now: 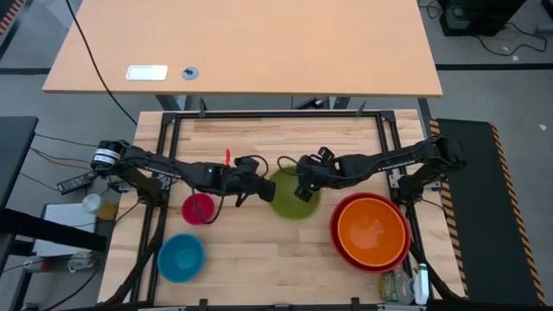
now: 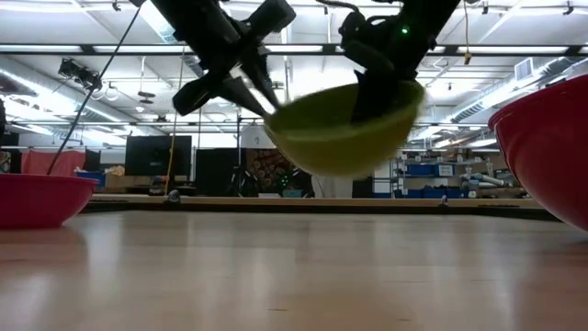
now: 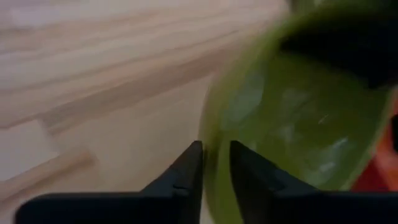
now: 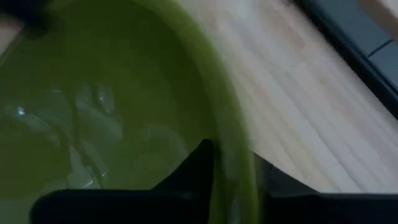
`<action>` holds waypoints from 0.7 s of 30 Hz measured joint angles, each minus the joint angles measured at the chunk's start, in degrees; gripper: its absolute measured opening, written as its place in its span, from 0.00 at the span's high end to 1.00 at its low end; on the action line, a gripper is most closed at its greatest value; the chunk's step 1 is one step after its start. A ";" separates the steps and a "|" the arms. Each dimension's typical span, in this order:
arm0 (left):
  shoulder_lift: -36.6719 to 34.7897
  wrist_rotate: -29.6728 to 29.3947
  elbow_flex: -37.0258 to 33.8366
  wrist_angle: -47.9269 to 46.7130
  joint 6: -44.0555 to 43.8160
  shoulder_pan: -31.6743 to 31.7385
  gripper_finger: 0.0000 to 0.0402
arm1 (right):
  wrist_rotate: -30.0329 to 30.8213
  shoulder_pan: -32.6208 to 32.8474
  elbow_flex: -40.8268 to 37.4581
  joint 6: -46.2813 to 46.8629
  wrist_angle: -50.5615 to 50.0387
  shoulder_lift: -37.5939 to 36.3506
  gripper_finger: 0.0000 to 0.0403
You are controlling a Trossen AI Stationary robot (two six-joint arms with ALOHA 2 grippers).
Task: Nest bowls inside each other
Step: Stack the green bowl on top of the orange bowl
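Observation:
The lime green bowl (image 1: 292,200) hangs tilted above the table's middle, clear of the wood (image 2: 344,138). My right gripper (image 4: 233,155) is shut on the bowl's right rim. My left gripper (image 3: 216,163) stands open at the opposite rim, one finger on each side of it. The orange bowl (image 1: 371,229) sits nested in the red bowl (image 1: 346,250) at the near right. On the wood at the near left rest the magenta-pink bowl (image 1: 198,208) and, nearer, the blue bowl (image 1: 181,257). My right gripper pinches the green bowl's rim (image 4: 231,134) on the side toward the table's right, one finger (image 4: 196,167) inside the bowl and one (image 4: 273,175) outside. It comes slanting down from the right. The bowl hangs tilted, clear of the table. I cannot tell whether my left gripper's fingers touch the rim between them.
Dark frame rails (image 1: 164,164) run along the table's left, right and far sides. Small bottles and clutter (image 1: 402,285) stand at the near right corner. Bare wood (image 1: 268,259) lies between the blue bowl and the red bowl.

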 joint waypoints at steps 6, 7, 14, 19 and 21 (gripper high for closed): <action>-0.08 0.36 0.13 5.48 3.35 0.03 0.49 | -0.20 -1.58 -0.10 0.12 -1.24 0.02 0.86; -0.10 0.98 0.13 6.02 4.07 0.01 0.45 | -0.16 -1.79 -0.10 -0.04 -1.61 0.04 0.86; -0.08 4.89 0.11 5.53 6.53 1.16 0.24 | -0.84 -2.83 -0.10 -0.97 -3.33 -0.02 0.85; -0.08 5.49 0.11 5.16 6.52 1.70 0.22 | -3.30 -2.83 0.34 -2.18 -4.13 -0.09 0.85; -0.08 5.49 0.11 5.12 6.49 1.70 0.22 | -4.42 -2.80 0.72 -2.73 -4.47 -0.09 0.86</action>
